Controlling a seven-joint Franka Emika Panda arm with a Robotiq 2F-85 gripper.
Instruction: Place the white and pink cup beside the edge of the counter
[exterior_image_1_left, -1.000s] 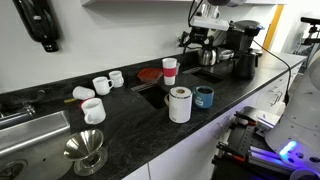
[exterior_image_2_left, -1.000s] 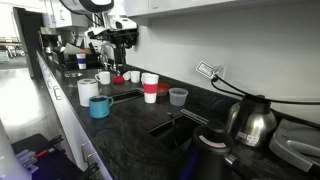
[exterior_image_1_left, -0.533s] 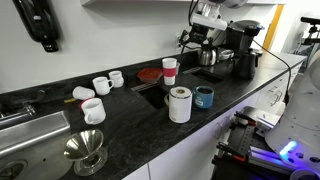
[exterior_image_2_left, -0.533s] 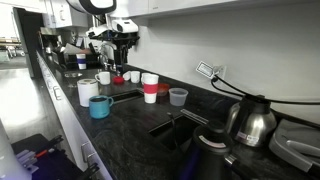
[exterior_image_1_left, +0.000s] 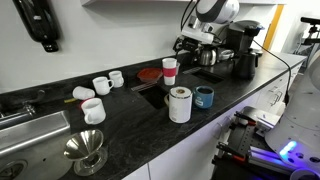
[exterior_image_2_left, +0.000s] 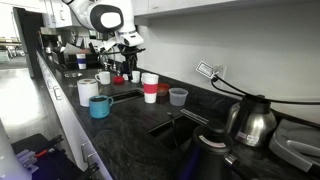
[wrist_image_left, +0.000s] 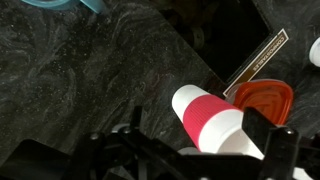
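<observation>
Only the wrist view shows the pincer (wrist_image_left: 198, 128) spread apart over the white and pink cup (wrist_image_left: 214, 116)

The black speckled counter (exterior_image_1_left: 130, 135) carries the white and pink cup (exterior_image_1_left: 170, 70), upright. A red lid (exterior_image_1_left: 149, 74) lies just beside that cup. Nearer the front edge from the cup stand a white cylinder (exterior_image_1_left: 179, 104) and a blue cup (exterior_image_1_left: 204, 97), with small white mugs (exterior_image_1_left: 101, 85) well apart from it.

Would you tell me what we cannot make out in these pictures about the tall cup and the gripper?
- Full rim of the white and pink cup: wrist view, covered by the dark gripper and the bottom edge.
- Gripper's height above the cup: both exterior views, too small and dark against the coffee machine.
- Whether the cup holds anything: too small in both exterior views, opening hidden by the gripper in the wrist view.
- Blue cup: wrist view, cut off by the top edge.
</observation>
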